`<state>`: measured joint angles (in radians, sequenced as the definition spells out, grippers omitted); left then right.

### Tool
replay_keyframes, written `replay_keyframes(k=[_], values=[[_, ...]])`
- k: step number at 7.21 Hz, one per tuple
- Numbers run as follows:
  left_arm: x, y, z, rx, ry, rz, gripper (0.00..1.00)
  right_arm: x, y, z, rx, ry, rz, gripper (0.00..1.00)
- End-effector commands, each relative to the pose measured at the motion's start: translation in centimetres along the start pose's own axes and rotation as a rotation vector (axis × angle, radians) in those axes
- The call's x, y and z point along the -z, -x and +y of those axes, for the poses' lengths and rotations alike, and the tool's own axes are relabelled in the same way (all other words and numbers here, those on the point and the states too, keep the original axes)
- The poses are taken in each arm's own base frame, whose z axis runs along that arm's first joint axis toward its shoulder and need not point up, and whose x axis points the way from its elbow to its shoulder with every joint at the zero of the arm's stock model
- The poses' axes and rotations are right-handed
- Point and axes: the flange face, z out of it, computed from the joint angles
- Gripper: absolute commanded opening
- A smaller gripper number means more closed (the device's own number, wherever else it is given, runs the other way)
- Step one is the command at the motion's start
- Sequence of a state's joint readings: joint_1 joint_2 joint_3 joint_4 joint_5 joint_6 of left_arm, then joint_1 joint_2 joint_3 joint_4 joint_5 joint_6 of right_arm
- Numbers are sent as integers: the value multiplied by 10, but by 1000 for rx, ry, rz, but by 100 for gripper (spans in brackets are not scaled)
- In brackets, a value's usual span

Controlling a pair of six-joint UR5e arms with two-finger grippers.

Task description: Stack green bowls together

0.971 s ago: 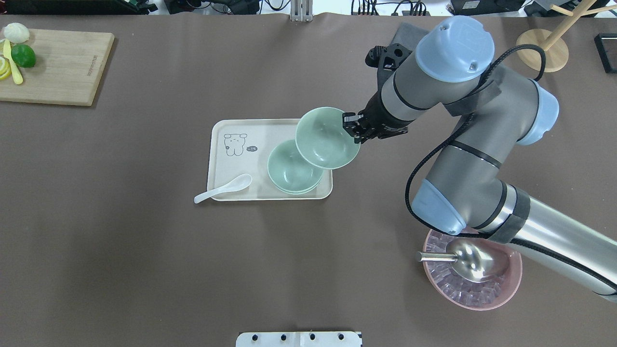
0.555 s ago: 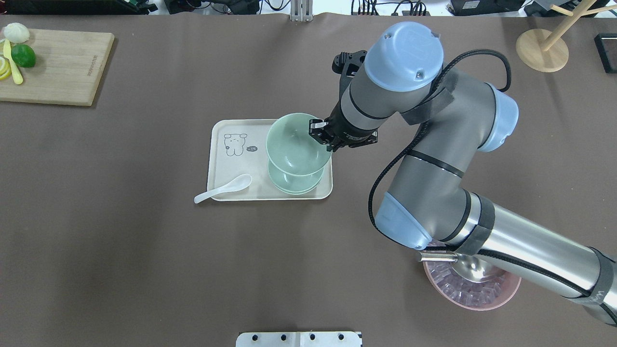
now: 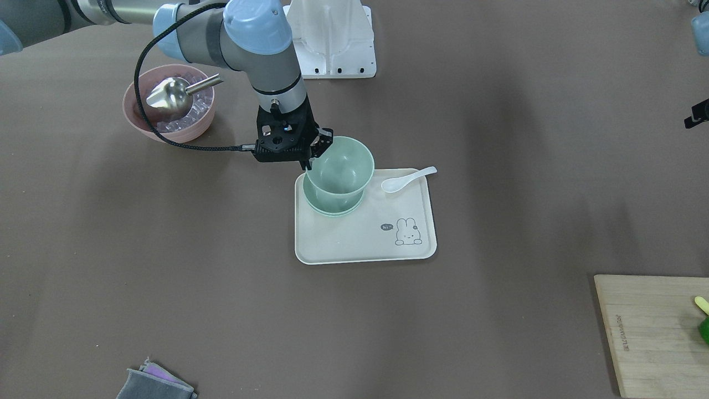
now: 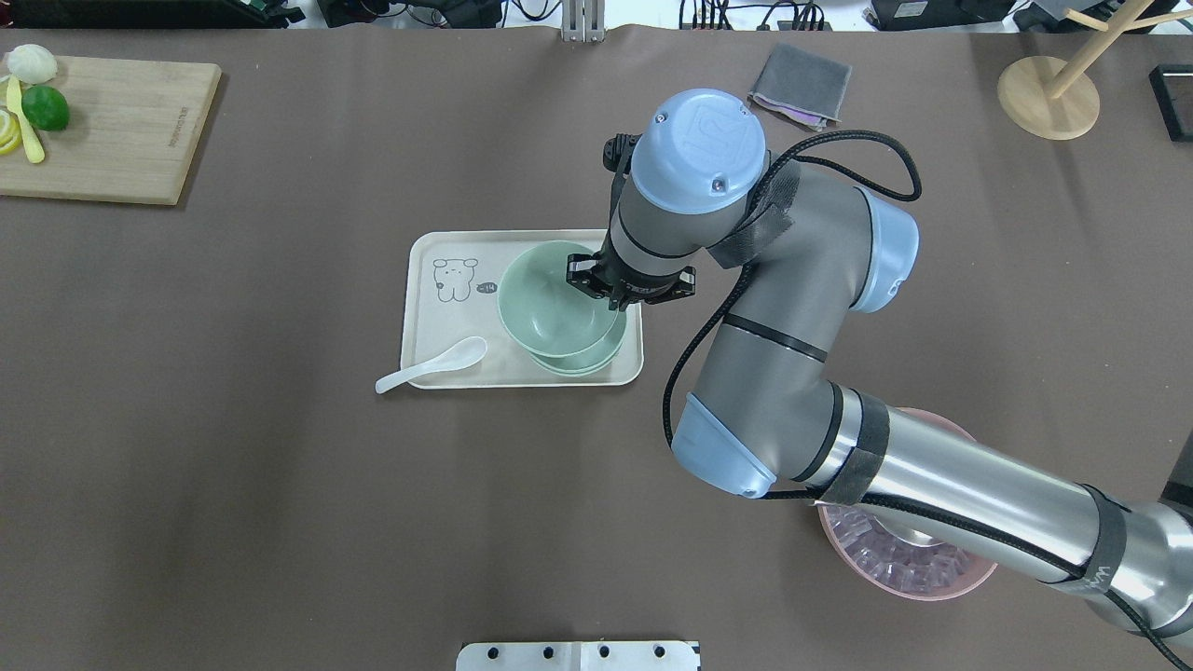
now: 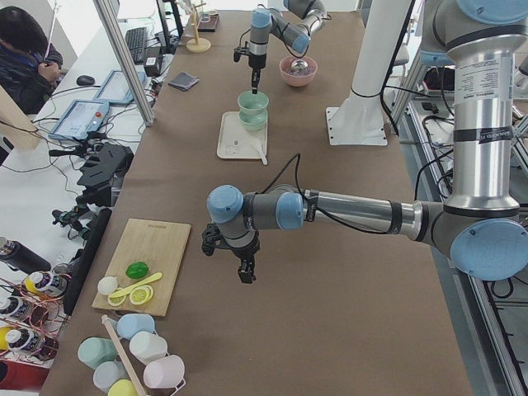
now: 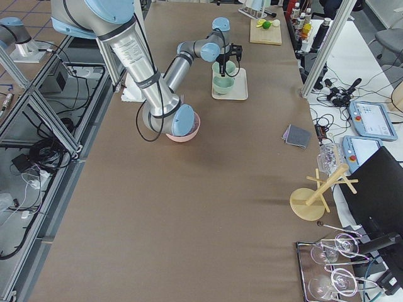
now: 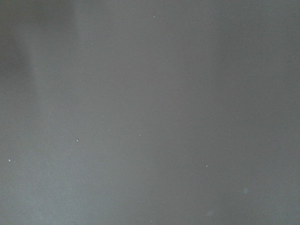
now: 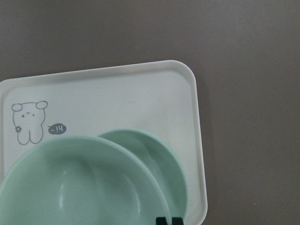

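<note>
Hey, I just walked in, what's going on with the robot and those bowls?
The right end effector grips a green bowl by its rim, holding it right over the other green bowls nested on the cream tray; it looks not yet seated. A white spoon lies across the tray's edge. The left end effector hangs over bare table, far away.

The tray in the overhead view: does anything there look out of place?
The white spoon lies askew: its scoop end rests on the tray, while its handle sticks out over the tray's corner. The green bowl in the right end effector is not yet seated in the stack.
</note>
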<state>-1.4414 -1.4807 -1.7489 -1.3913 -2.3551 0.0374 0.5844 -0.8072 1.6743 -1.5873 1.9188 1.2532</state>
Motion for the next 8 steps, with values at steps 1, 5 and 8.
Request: replay_keyframes(k=[1,5,8], values=[[-1,1,1,2,1,0,98,-12,-3,3,4,17,17,0],[-1,1,1,3,2,0,98,-22,-10,4,1,31,34,0],[-1,1,1,3,2,1,98,-19,-8,4,2,32,29,0]])
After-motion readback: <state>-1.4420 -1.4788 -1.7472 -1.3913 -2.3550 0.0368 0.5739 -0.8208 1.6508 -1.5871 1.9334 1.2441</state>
